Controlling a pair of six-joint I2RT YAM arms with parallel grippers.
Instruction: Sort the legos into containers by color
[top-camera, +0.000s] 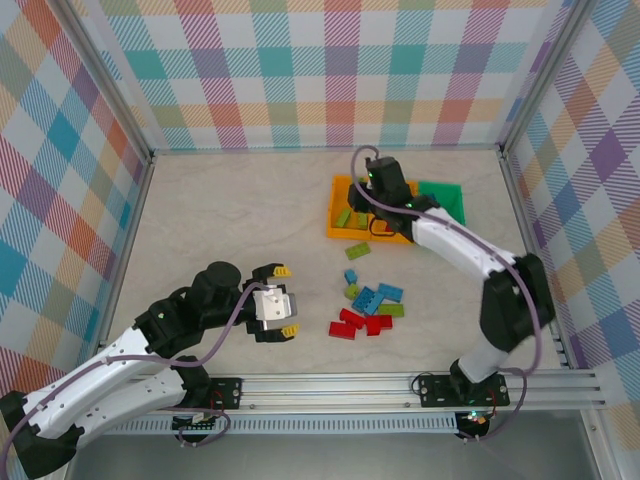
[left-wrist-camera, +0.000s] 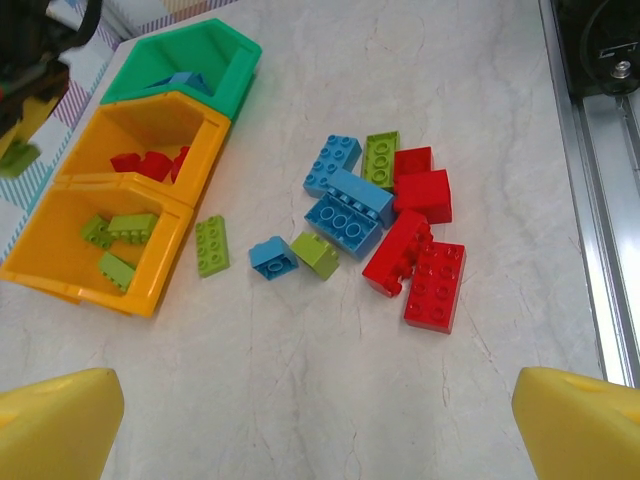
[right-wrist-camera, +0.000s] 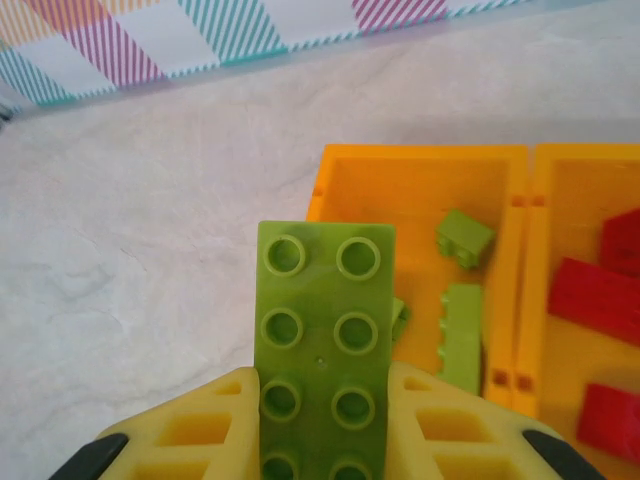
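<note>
Right wrist camera: a lime green studded plastic brick (right-wrist-camera: 325, 340), two studs wide and four long, is seen pinched by its long sides between the yellow fingers (right-wrist-camera: 215, 425) of the right gripper (right-wrist-camera: 325, 410). Its long axis is laid straight away from the lens, with the studs turned toward the camera. Its far end is pointed at the far left corner of an orange open-topped plastic bin (right-wrist-camera: 420, 160), whose wall lies just ahead of the tip. Smaller lime bricks (right-wrist-camera: 462, 335) are seen inside that bin, and red bricks (right-wrist-camera: 590, 290) in a second orange bin (right-wrist-camera: 590, 160) set against it.

From the left wrist, a bright green bin (left-wrist-camera: 190, 55) holding a light blue brick (left-wrist-camera: 180, 80) is shown at the end of the same row. A lone lime brick (left-wrist-camera: 212, 245) is laid flat just beside the first orange bin. A loose pile of red, blue and lime bricks (top-camera: 368, 305) is spread on the pale marbled table (top-camera: 230, 220) between the arms.

From above, the right arm (top-camera: 470, 255) is seen stretched forward and leftward from its base, its wrist held over the orange bins. The left arm (top-camera: 150, 350) is folded low, and the left gripper (top-camera: 286, 300) is turned toward the pile with its fingers spread wide and nothing between them.
</note>
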